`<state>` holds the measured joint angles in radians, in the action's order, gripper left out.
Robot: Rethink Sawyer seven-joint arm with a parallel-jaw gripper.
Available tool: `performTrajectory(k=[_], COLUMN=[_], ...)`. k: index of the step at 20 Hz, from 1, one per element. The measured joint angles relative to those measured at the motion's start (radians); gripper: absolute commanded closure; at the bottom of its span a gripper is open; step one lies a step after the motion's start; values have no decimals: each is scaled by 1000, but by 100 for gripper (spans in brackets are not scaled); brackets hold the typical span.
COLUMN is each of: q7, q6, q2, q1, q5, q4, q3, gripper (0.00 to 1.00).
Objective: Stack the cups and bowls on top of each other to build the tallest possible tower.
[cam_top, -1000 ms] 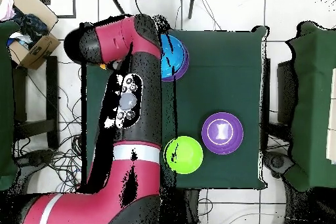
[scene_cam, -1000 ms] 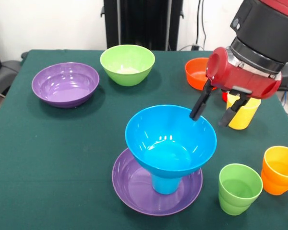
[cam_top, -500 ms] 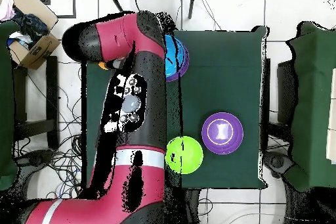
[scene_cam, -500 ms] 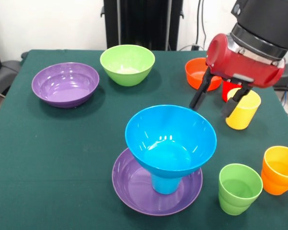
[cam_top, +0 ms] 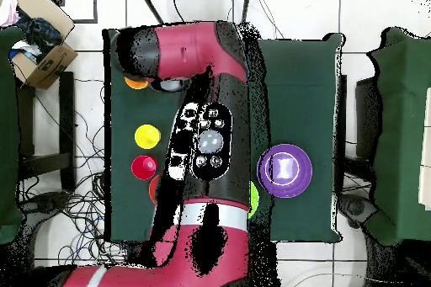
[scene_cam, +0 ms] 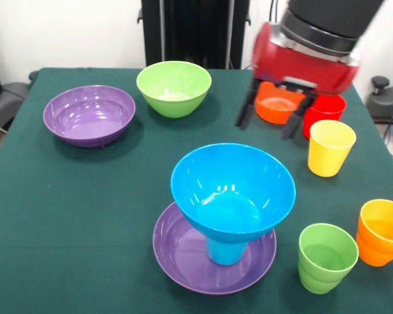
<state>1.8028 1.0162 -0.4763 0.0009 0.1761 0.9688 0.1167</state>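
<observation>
The tower stands at the near middle of the front view: a deep blue bowl (scene_cam: 232, 190) rests on a blue cup (scene_cam: 226, 252) inside a wide purple bowl (scene_cam: 183, 252). My gripper (scene_cam: 268, 120) is open and empty, and hangs high in front of the small orange bowl (scene_cam: 275, 104) at the far right. A red cup (scene_cam: 324, 111) and a yellow cup (scene_cam: 331, 147) stand right of it. A green cup (scene_cam: 326, 256) and an orange cup (scene_cam: 382, 230) stand at the near right. A light green bowl (scene_cam: 173, 87) and a second purple bowl (scene_cam: 88, 114) sit far left.
In the overhead view my arm (cam_top: 206, 140) covers the tower, the gripper and most of the table. Beside it show the yellow cup (cam_top: 147, 136), the red cup (cam_top: 143, 167), the orange cup (cam_top: 136, 82) and the second purple bowl (cam_top: 284, 170).
My open gripper has moved away from the blue bowl's rim, up and to the left. The objects have not moved.
</observation>
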Motion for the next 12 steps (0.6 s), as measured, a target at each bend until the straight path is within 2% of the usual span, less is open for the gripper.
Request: performTrajectory(k=[12], q7=[0], q6=[0], q2=[-45], q1=[-152], q5=[-38], q4=[60], q3=[-47], gripper=[0])
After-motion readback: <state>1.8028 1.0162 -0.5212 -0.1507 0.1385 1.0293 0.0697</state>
